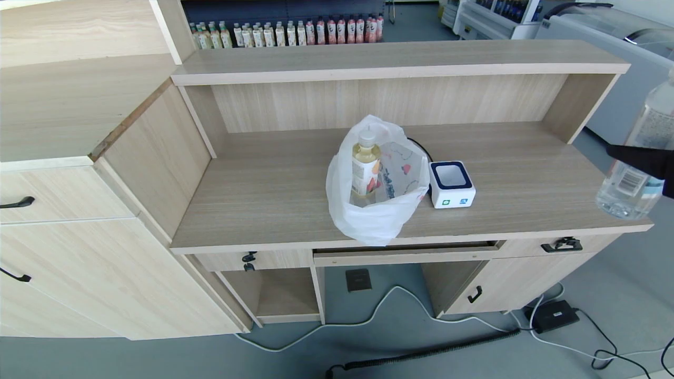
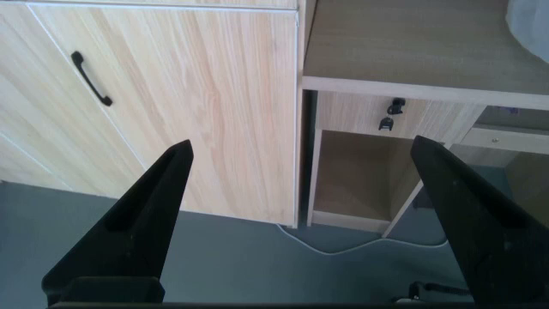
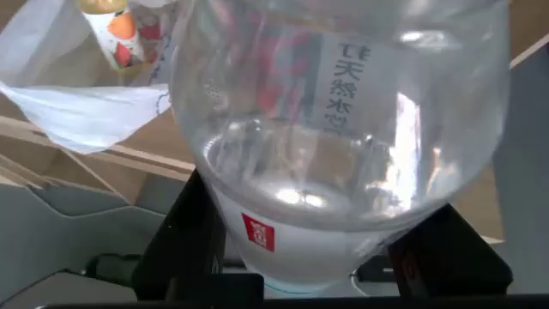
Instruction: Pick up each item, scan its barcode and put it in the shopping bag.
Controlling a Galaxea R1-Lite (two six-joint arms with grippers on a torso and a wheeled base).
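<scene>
Light-wood surface (image 1: 274, 195) under raised shelf (image 1: 400, 57). Matching cabinet (image 1: 79, 263) at 9 o'clock. Grey floor (image 1: 158, 358), loose cables (image 1: 432, 350) at 6 o'clock. Bottle rack (image 1: 287, 34) at 12 o'clock.

The shopping bag (image 1: 368, 223) is white, the scanner (image 1: 452, 185) white with a navy top, the water bottle (image 1: 630, 185) clear, the desk (image 1: 274, 195) pale wood-grain.
</scene>
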